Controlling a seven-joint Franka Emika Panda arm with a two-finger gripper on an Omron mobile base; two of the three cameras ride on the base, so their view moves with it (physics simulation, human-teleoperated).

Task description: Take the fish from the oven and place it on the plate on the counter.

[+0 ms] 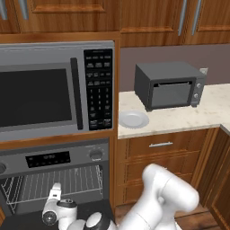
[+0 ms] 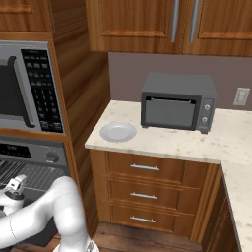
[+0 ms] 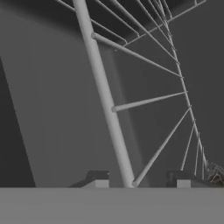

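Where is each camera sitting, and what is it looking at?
Left base view: behind the arm's left, facing the microwave and open oven; white arm lower right.
Right base view: behind its right, facing the counter and toaster oven; arm lower left.
Hand view: on the hand, close on the oven's wire rack; gripper fingertips below.
Both base views share the plate.

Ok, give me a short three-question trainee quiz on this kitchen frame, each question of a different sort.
1. True or false: the plate already holds the fish.
2. What stands beside the plate on the counter? A the microwave, B the toaster oven, C the fish.
3. Fill in: the arm reaches down towards the open ___.

Key: 1 false; 2 B; 3 oven.
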